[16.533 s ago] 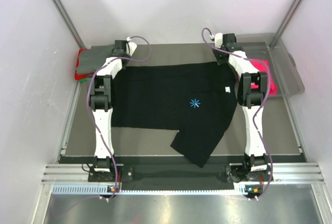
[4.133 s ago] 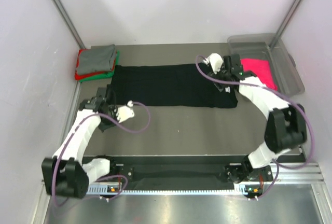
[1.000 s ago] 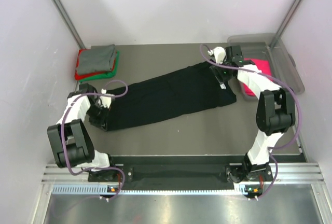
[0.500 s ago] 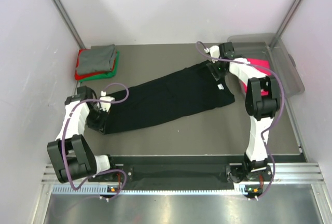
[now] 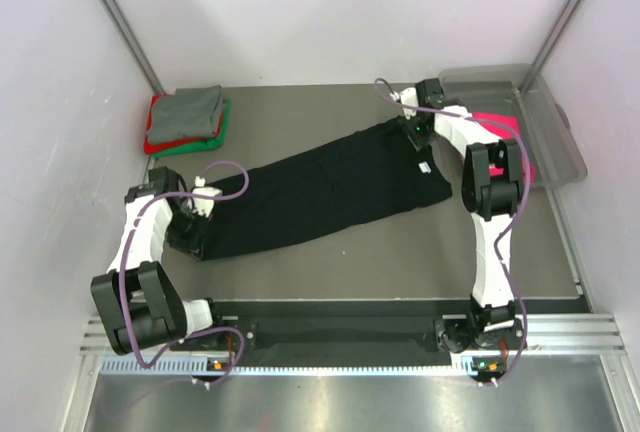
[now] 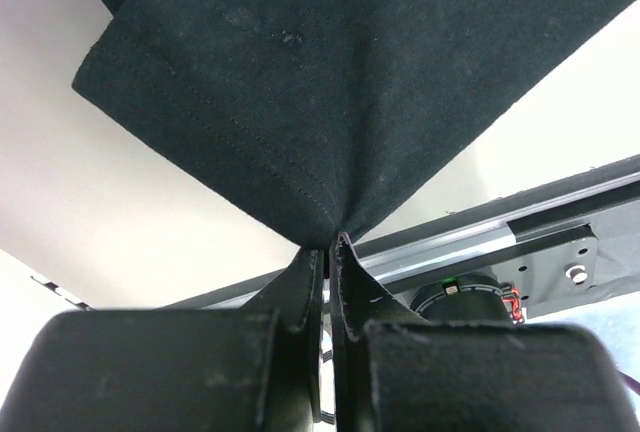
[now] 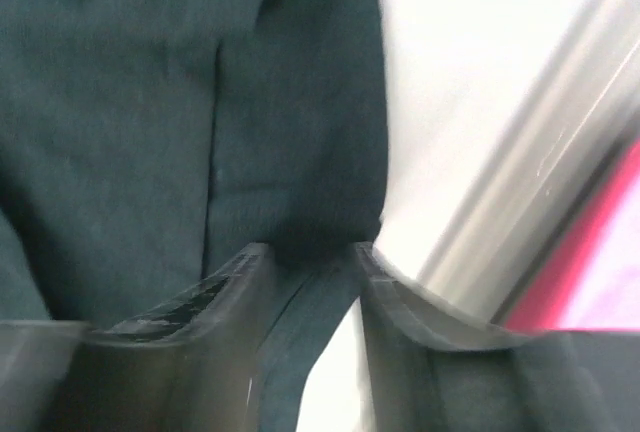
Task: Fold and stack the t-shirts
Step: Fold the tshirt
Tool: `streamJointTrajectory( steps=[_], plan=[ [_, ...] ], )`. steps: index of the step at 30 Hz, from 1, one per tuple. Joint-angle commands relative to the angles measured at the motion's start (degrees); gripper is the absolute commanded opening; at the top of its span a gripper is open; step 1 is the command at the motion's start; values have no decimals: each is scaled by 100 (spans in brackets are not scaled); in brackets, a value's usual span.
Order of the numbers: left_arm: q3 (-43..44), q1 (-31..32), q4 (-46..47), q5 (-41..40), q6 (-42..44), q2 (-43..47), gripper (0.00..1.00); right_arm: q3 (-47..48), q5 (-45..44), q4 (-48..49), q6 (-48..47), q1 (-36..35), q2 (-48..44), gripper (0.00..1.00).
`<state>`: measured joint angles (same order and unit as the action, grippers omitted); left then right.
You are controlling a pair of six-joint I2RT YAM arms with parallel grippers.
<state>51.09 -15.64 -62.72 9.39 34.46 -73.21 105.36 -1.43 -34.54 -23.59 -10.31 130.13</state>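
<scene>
Black t-shirt (image 5: 330,187) pinched in left gripper (image 6: 328,252).

Two white-shelled, black-jointed machines, left arm (image 5: 135,237) and right arm (image 5: 492,252), rise from black bases (image 5: 190,320), each trailing a looping purple cable (image 5: 225,167); left pincer (image 6: 328,244) matte black.

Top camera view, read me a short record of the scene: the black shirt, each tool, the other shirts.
black t-shirt: folded into a long strip, lying diagonally on the table
left tool: shut on the strip's near-left corner
right tool: jaws apart around the strip's far-right edge
folded stack: grey on red on green, far-left corner
pink t-shirt: in the clear bin, far right
</scene>
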Motion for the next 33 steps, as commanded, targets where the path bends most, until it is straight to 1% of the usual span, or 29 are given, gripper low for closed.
streamJointTrajectory(
  steps=[1, 3, 4, 6, 7, 10, 11, 12, 15, 18, 19, 20, 22, 23, 26, 27, 28, 30, 31, 33],
  plan=[
    [68, -9, -258, 89, 149, 202, 0, 554, 11, -272, 74, 99, 337, 32],
    [94, -9, -293, 142, 184, 211, 0, 678, 55, -351, 83, 108, 504, 23],
    [94, -9, -285, 168, 193, 219, 0, 801, 99, -377, 74, 108, 566, 16],
    [94, -18, -276, 308, 272, 237, 0, 994, 125, -421, 57, 108, 732, 11],
    [103, -9, -311, 379, 307, 246, 0, 1056, 126, -439, 48, 108, 777, 7],
    [120, -9, -398, 721, 430, 193, 0, 1442, 108, -421, -5, 108, 997, 4],
    [129, -1, -556, 853, 587, 167, 0, 1583, 91, -404, -31, 108, 1067, 3],
    [121, 8, -618, 1037, 623, 106, 0, 1889, 30, -395, -83, 73, 1207, 4],
    [68, 78, -785, 1249, 816, 26, 0, 2451, -68, -281, -268, -33, 1550, 6],
    [50, 271, -899, 1451, 957, -35, 0, 2778, -190, 87, -505, -199, 1805, 6],
    [41, 394, -926, 1556, 984, -44, 1, 2823, -304, 219, -567, -235, 1849, 6],
    [24, 465, -909, 1592, 1001, -36, 9, 2858, -357, 542, -637, -287, 1885, 7],
    [-11, 719, -900, 1601, 1010, -27, 21, 2937, -533, 930, -883, -410, 1999, 7],
    [-11, 790, -865, 1558, 967, -18, 32, 2964, -577, 1324, -962, -454, 2034, 8],
    [15, 1018, -786, 1575, 932, 79, 38, 3157, -604, 2064, -1269, -647, 2279, 6],
    [50, 1167, -751, 1575, 862, 79, 39, 3253, -587, 2240, -1314, -692, 2333, 3],
    [94, 1238, -698, 1584, 730, 87, 40, 3289, -586, 2642, -1367, -736, 2385, 0],
    [269, 1422, -645, 1531, 589, 96, 40, 3307, -604, 3162, -1647, -876, 2517, 0],
    [331, 1467, -558, 1505, 441, 96, 41, 3341, -621, 3695, -1744, -911, 2579, 0],
    [498, 1546, -496, 1504, 317, 96, 41, 3604, -630, 4147, -1955, -991, 2842, 0]
  ],
)
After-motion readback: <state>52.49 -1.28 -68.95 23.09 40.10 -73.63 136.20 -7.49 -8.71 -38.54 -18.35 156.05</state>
